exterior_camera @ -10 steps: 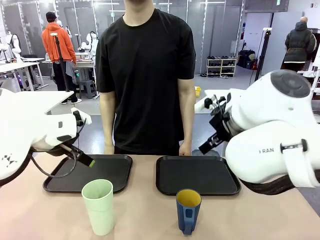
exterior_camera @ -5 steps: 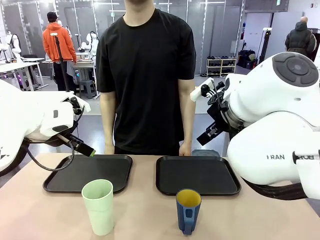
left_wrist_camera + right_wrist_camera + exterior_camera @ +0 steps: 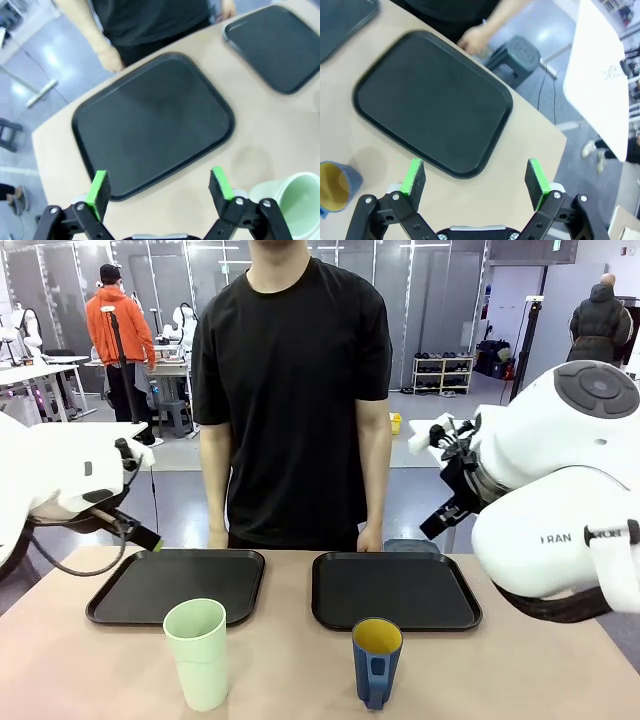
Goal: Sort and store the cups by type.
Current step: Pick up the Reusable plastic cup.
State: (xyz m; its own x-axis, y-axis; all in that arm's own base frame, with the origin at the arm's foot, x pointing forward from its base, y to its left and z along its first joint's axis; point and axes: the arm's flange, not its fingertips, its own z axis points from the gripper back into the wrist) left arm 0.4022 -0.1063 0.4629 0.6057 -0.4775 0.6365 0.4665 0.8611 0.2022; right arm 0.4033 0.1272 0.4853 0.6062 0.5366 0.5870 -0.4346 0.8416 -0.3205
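While the left end effector [image 3: 160, 187] and right end effector [image 3: 475, 179] hung spread wide, the mint tumbler [image 3: 197, 652], lower left, looked light, perhaps slippery, best gripped mid-wall.

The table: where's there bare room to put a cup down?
Both black trays are bare: the left tray and the right tray. Bare tabletop lies between the green tumbler and the blue mug, and between the trays. Busiest is the near side, by the tumbler and mug.
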